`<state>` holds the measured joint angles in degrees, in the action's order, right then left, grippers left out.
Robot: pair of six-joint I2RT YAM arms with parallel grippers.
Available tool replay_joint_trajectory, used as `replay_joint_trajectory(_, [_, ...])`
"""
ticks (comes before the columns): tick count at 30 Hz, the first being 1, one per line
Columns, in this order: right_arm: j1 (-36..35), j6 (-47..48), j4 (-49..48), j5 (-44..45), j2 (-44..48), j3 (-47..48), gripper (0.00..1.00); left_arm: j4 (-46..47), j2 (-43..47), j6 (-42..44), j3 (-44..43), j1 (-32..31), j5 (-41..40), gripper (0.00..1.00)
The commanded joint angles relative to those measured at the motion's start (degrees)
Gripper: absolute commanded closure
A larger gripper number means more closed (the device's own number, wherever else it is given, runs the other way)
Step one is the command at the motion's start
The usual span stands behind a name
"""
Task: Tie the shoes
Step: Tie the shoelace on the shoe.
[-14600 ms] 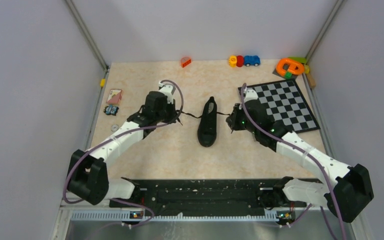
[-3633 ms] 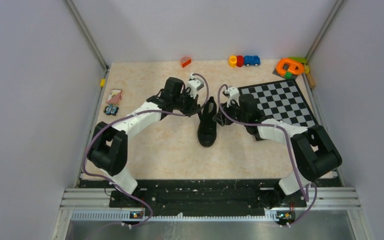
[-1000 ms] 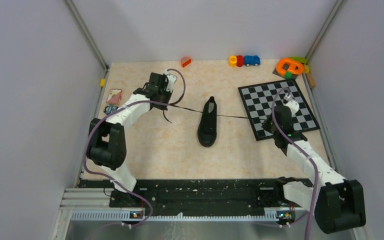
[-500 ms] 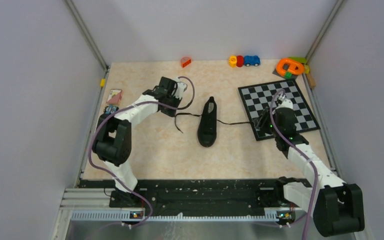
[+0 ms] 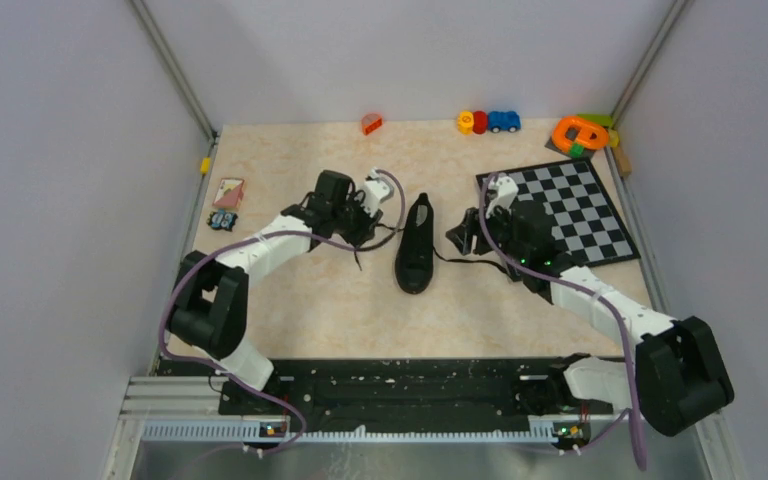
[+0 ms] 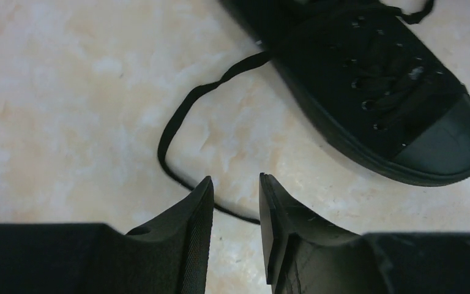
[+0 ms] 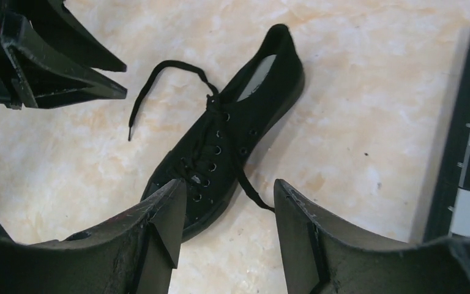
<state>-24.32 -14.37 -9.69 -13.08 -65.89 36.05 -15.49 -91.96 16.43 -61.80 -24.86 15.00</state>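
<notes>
I'm watching the left gripper [image 6: 235, 182] hovering with jaws only narrowly apart and empty by the slack left lace [image 6: 183, 113], so it's risking closing beside that thin cord and missing. The sneaker [image 5: 416, 245] is lying untied on the table [image 5: 340, 310] between both arms, and any sideways tug is probably dragging it. The right gripper [image 7: 229, 187] is hanging spread wide, empty, above the right lace [image 7: 245, 180], risking bumping the toe.

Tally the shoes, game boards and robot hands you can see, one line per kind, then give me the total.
Shoes: 1, the black sneaker
Game boards: 1, the chessboard
Robot hands: 2, the left hand and the right hand
Total: 4
</notes>
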Motion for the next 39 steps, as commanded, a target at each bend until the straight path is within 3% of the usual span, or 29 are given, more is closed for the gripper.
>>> replay_joint_trajectory(1, [-1.69, 2.97, -10.26, -4.07, -6.20, 1.78, 0.44, 12.89, 1.00, 16.40, 4.23, -2.02, 9.51, 0.61])
replay_joint_trajectory(3, [-1.70, 3.37, -10.19, -5.93, -9.55, 3.63, 0.44, 14.92, -0.61, 19.09, 3.94, -2.03, 10.67, 0.54])
replay_joint_trajectory(4, [-1.82, 3.55, -10.22, -6.70, -11.34, 4.48, 0.44, 14.50, -1.71, 20.30, 2.95, -2.03, 10.90, 0.39])
replay_joint_trajectory(6, [-2.59, 4.36, -11.18, -6.72, -14.38, 5.55, 0.45, 11.99, -3.99, 22.82, 0.20, -2.03, 12.20, 0.24])
replay_joint_trajectory(7, [-3.25, 4.69, -12.75, -6.04, -15.66, 5.48, 0.46, 11.37, -5.01, 23.57, -1.03, -1.99, 12.77, 0.23])
replay_joint_trajectory(11, [-3.63, 3.89, -19.47, -5.61, -20.07, 4.48, 0.51, 7.88, -8.63, 27.68, -5.67, -1.99, 14.70, 0.27])
replay_joint_trajectory(15, [-3.64, 3.74, -19.77, -7.76, -23.92, 6.40, 0.61, 2.59, -12.62, 32.82, -10.39, -1.95, 17.29, 0.33])
replay_joint_trajectory(26, [-3.63, 2.72, -24.43, -8.48, -29.16, 6.24, 0.61, 0.14, -18.47, 35.96, -14.32, -1.96, 19.85, 0.30])
replay_joint_trajectory(30, [-3.65, 3.23, -23.56, -6.92, -30.18, 6.92, 0.66, 0.28, -20.12, 36.93, -14.72, -2.03, 19.71, 0.30])
replay_joint_trajectory(34, [-3.63, 3.52, -23.84, -5.65, -29.92, 6.55, 0.80, 0.11, -21.95, 37.18, -16.07, -2.02, 19.49, 0.33])
replay_joint_trajectory(36, [-3.63, 3.56, -22.17, -5.30, -29.78, 7.23, 1.00, 0.10, -22.63, 37.37, -16.57, -1.99, 19.62, 0.35])
replay_joint_trajectory(39, [-3.63, 3.84, -20.87, -4.37, -28.76, 7.26, 1.00, 0.76, -23.12, 37.47, -16.86, -2.05, 19.55, 0.38])
